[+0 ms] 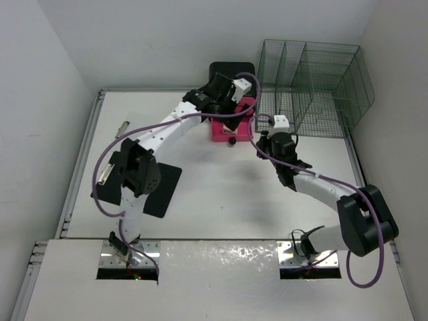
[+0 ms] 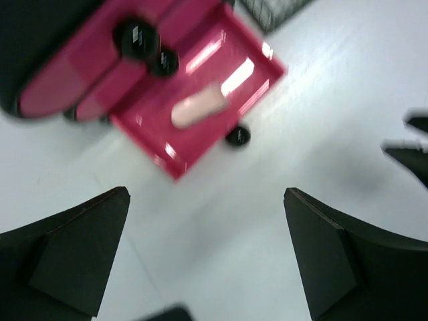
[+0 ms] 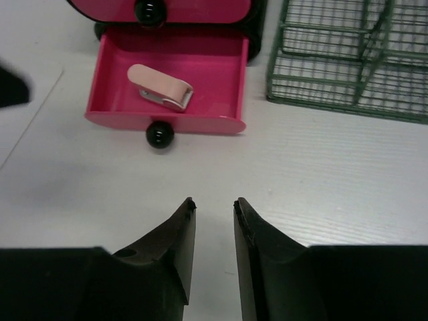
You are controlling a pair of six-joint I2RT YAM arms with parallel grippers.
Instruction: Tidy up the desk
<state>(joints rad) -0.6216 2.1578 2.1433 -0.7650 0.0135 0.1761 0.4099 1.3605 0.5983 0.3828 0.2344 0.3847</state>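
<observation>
Right gripper (image 3: 214,202) nearest, narrowed to a slim gap, pinching nothing; left gripper (image 2: 207,194) spread wide. Desk (image 1: 221,194) spread beneath everything. Best to press squarely on the front knob (image 3: 160,134), sliding the pink drawer (image 3: 200,87) at the desk's far edge straight shut. One open drawer, one pale clip (image 3: 160,87) inside, one wire rack (image 1: 311,87), one clipboard (image 1: 167,187).

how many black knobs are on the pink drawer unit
3. The top knob and middle knob sit on the two closed drawer fronts; the bottom knob is on the front of the open drawer. More could be hidden out of frame.
</observation>
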